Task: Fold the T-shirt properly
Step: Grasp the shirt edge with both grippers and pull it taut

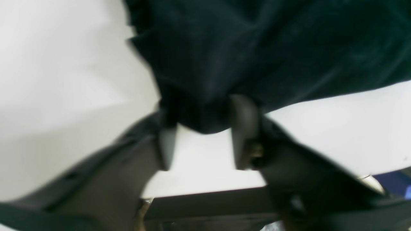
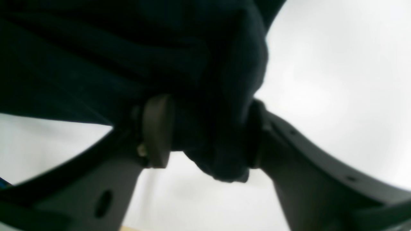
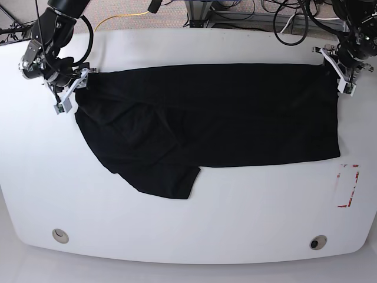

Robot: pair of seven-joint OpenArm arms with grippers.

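The black T-shirt (image 3: 206, 118) lies spread across the white table (image 3: 188, 230) in a long band, with a loose flap reaching toward the front at lower left. My left gripper (image 3: 340, 73) stands at the shirt's far right corner. In the left wrist view its jaws (image 1: 204, 107) are parted, and a bunch of black cloth (image 1: 257, 48) sits between the fingers (image 1: 244, 128). My right gripper (image 3: 70, 94) is at the far left corner. In the right wrist view it (image 2: 205, 109) is spread wide, with a wad of fabric (image 2: 221, 154) filling the gap between the pads (image 2: 157, 134).
A red outlined rectangle (image 3: 347, 186) is marked near the table's right edge. Two round holes (image 3: 59, 236) (image 3: 318, 242) sit near the front edge. Cables (image 3: 283, 23) run along the floor behind the table.
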